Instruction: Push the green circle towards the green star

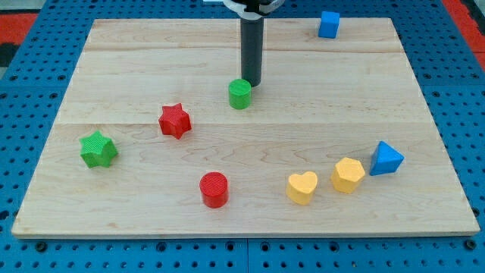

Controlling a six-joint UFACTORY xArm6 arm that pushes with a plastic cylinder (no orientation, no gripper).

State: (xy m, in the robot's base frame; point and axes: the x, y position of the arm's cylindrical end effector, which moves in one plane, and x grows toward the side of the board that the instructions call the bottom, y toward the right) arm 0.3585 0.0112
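Note:
The green circle [239, 93] stands on the wooden board a little above the middle. The green star [98, 149] lies at the view's left, lower down. My tip [251, 83] is at the end of the dark rod, right against the circle's upper right side, touching it or nearly so. A red star [174, 120] lies between the green circle and the green star, right on the straight line joining them.
A red circle [214, 189] is below the middle. A yellow heart [301, 187], a yellow hexagon-like block [348, 175] and a blue triangle [386, 158] sit at the lower right. A blue cube [328, 24] is at the top right. The board's edge [242, 232] runs along the bottom.

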